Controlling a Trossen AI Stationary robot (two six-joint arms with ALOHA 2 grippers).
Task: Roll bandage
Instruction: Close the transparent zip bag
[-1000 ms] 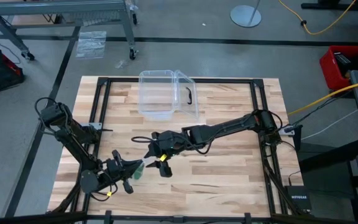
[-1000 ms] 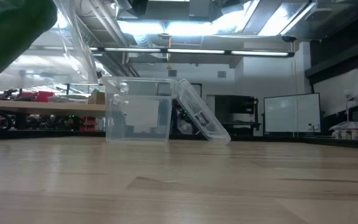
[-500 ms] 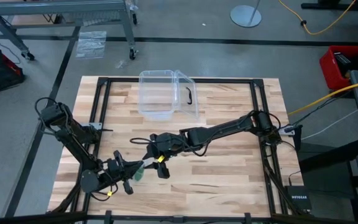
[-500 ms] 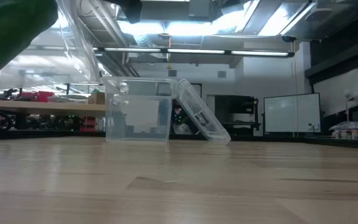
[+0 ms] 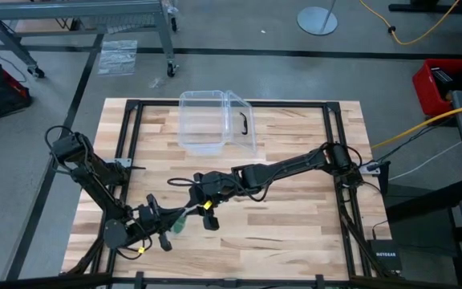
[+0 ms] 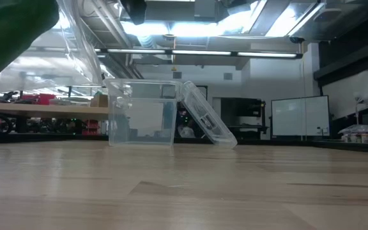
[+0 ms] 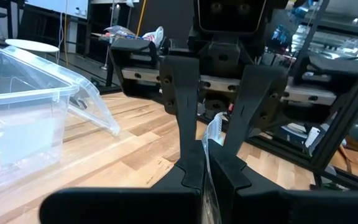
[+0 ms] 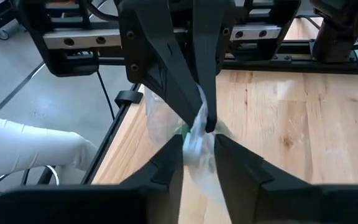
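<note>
The green bandage (image 8: 180,130) sits inside a crinkly clear plastic wrapper (image 8: 194,140), held up above the near left part of the table. The low view shows the bandage (image 6: 8,32) as a green blur with the wrapper (image 6: 75,38) beside it. My left gripper (image 5: 175,219) is shut on the wrapper. My right gripper (image 5: 195,210) faces it from the table's right and is still closing on the same wrapper, just beside the left fingertips. My left gripper pinches the wrapper's crumpled clear plastic (image 8: 202,115) between its two fingertips, above the green roll. The fingers come level from the table's left. The wrapper with the bandage hangs clear of the table. My right gripper has the wrapper (image 7: 211,134) between its two fingers (image 7: 191,146), close to the left fingertips. It comes from the table's right, slanting a little downward. The plastic fills the gap between the fingers. One layer or several, I cannot tell.
A clear plastic box (image 5: 207,120) stands at the far middle of the table, its lid (image 6: 206,121) leaning open against its right side. Black frame rails (image 5: 135,144) run along the table's edges. Bare wood (image 5: 295,225) lies to the near right.
My right gripper has edged a little toward the left gripper and the wrapper. The wrapper with the bandage stays lifted where it was.
</note>
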